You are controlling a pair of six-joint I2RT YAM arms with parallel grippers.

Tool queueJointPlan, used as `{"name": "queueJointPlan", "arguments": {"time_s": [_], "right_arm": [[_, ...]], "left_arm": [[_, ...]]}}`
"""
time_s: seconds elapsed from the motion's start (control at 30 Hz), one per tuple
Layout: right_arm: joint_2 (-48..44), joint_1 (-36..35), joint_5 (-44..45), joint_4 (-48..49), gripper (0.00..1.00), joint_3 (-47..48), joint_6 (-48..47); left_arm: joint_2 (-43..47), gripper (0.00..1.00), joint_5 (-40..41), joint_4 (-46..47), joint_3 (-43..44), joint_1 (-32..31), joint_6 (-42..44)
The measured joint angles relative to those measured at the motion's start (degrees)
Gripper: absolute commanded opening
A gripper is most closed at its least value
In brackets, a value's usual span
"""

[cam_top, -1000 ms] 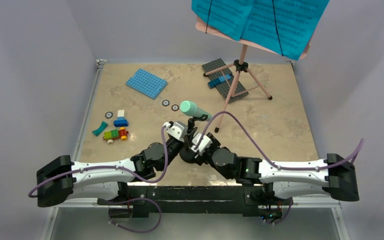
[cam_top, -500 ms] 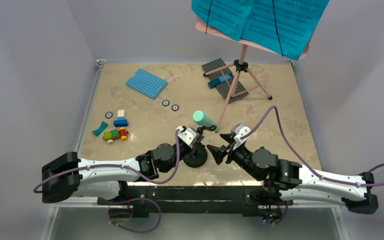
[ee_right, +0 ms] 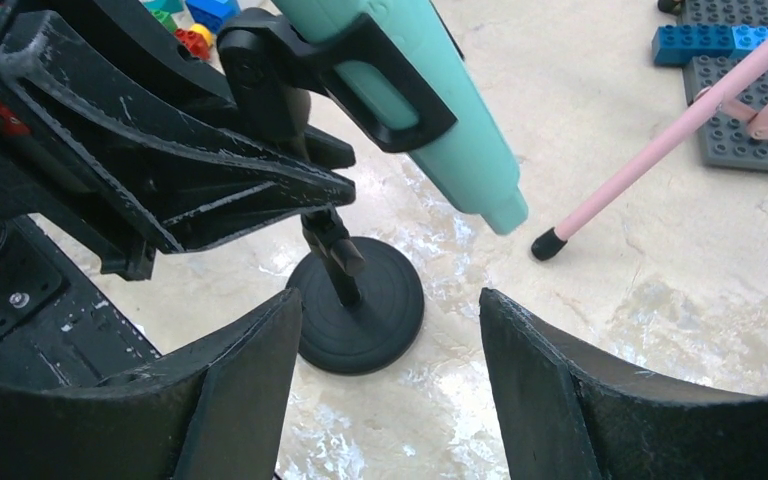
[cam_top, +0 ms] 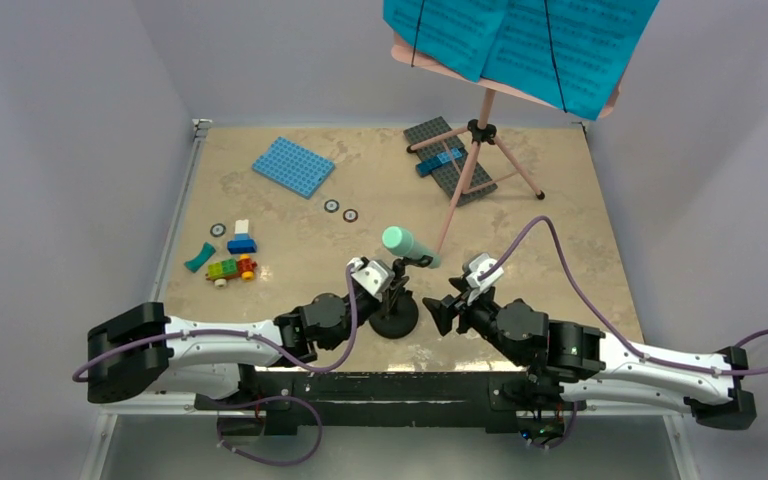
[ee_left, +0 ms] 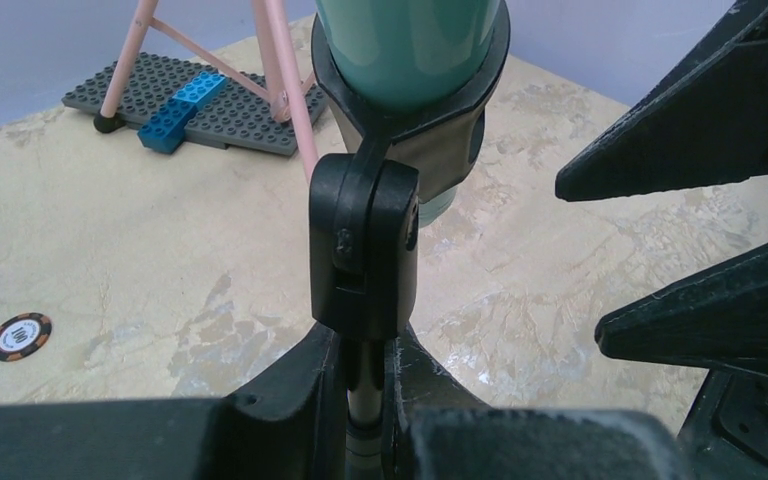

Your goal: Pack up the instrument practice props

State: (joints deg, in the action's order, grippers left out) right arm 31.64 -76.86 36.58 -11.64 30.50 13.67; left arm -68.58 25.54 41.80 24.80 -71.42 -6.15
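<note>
At the near middle of the bench (cam_top: 300, 260), the left pincer (ee_left: 365, 370) was clenched on the stem of the mic stand (cam_top: 394, 322). The microphone (cam_top: 405, 246), clipped on top, slanted far-left to near-right, tail toward the released right pincer (cam_top: 438, 312) standing just right of it.

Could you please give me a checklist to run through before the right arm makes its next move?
1. Left tool clamped on mic stand post: ok.
2. Right tool open, holding nothing: ok.
3. Microphone seated in clip: ok.
4. Stand base resting on table: ok.
5. Music stand foot apart from the base: ok.
6. Microphone between right tool's fingers: not ok, not yet reached.
</note>
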Motion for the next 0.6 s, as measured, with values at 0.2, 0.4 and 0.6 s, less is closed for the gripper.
{"name": "queueJointPlan", "arguments": {"time_s": [0.2, 0.4, 0.6], "right_arm": [[-1.4, 0.0, 0.1, -1.7, 0.69, -0.8, 1.1], [-1.7, 0.0, 0.4, -1.7, 0.69, -0.9, 1.5], [-1.6, 0.0, 0.4, -1.8, 0.69, -0.9, 1.8]], "left_arm": [[1.1, 0.20, 0.0, 2.7, -2.9, 0.0, -0.9], [2.2, 0.39, -1.4, -1.1, -3.9, -0.3, -3.4], [4.1, 0.49, -1.3, -3.8, -3.9, -0.3, -4.9]]}}
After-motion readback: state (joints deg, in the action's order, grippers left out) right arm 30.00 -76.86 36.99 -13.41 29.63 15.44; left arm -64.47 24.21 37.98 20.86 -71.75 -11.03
